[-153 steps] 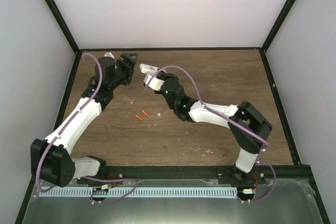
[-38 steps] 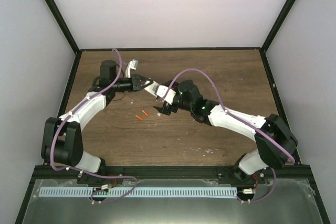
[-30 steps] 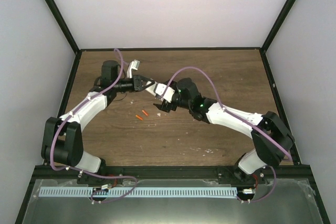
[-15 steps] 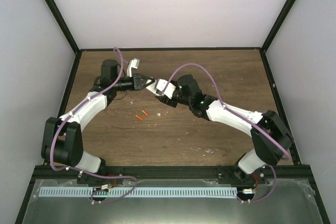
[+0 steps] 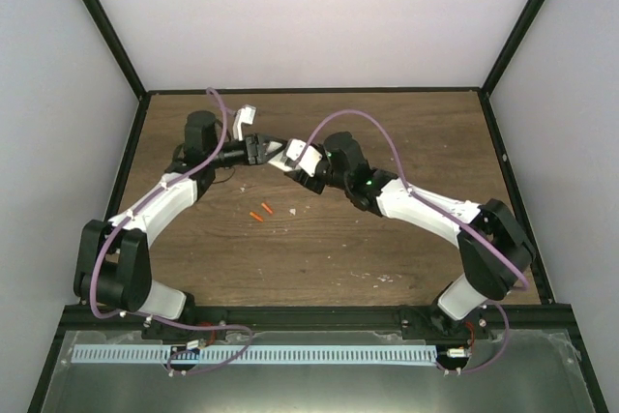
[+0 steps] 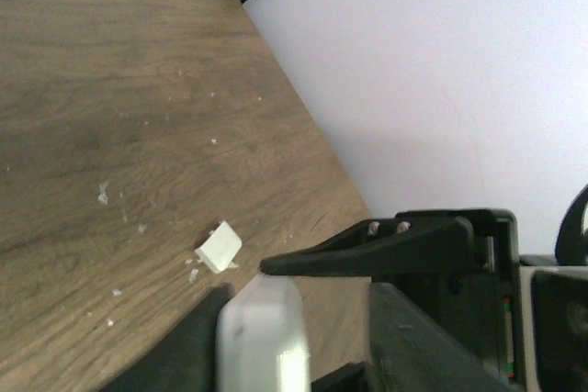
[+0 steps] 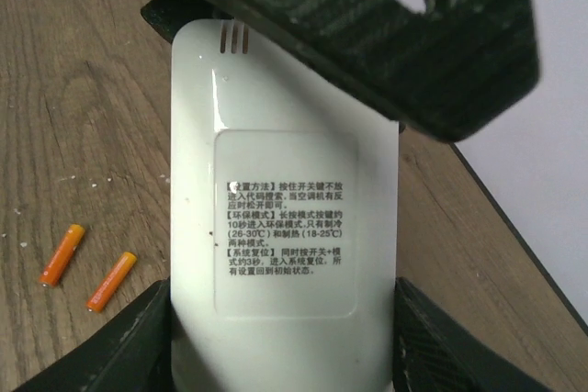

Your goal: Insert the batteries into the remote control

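The white remote control (image 7: 285, 181) is held off the table, back side with printed label facing the right wrist camera. My right gripper (image 7: 285, 355) is shut on its lower end, fingers on both long edges. My left gripper (image 6: 243, 286) is at the remote's other end (image 6: 262, 341), its fingers partly open around it. In the top view the left gripper (image 5: 267, 152) and right gripper (image 5: 304, 169) meet at the remote (image 5: 287, 159), left of table centre. Two orange-red batteries (image 5: 255, 216) (image 5: 267, 208) lie on the wood below; they also show in the right wrist view (image 7: 62, 255) (image 7: 112, 281).
A small white square cover piece (image 6: 219, 247) lies on the wooden table (image 5: 406, 132) among white crumbs. Black frame posts and white walls enclose the table on three sides.
My right gripper has moved down a little and holds the remote beside the left gripper. The left gripper's fingers, spread earlier, are now only partly open around the remote's end.
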Tool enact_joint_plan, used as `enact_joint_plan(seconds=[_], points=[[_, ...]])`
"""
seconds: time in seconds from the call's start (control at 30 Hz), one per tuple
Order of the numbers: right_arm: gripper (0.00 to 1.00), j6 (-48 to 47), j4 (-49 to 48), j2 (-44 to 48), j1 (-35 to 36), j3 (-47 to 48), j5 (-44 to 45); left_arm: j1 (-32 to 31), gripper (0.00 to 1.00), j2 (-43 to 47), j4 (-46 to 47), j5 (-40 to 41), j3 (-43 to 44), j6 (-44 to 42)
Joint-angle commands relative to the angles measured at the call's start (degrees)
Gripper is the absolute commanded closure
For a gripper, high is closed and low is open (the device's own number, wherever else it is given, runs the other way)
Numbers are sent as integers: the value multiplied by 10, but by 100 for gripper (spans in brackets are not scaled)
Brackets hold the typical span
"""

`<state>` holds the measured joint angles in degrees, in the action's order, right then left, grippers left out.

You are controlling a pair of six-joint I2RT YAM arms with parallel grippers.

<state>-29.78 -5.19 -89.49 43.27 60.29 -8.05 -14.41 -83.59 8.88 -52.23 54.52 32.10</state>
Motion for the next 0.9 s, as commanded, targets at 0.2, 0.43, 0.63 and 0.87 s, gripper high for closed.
enact_joint_plan(seconds=[0.2, 0.43, 0.63, 0.87], points=[[87, 92, 44, -26, 1, 85, 21, -9, 33, 43, 126, 68, -53, 40], [88, 108, 58, -38, 1, 104, 27, -9, 32, 56, 126, 109, -62, 37], [88, 113, 62, -44, 2, 106, 31, -10, 40, 61, 131, 132, -66, 40], [88, 123, 63, -57, 1, 124, 32, -9, 59, 52, 120, 129, -53, 33]])
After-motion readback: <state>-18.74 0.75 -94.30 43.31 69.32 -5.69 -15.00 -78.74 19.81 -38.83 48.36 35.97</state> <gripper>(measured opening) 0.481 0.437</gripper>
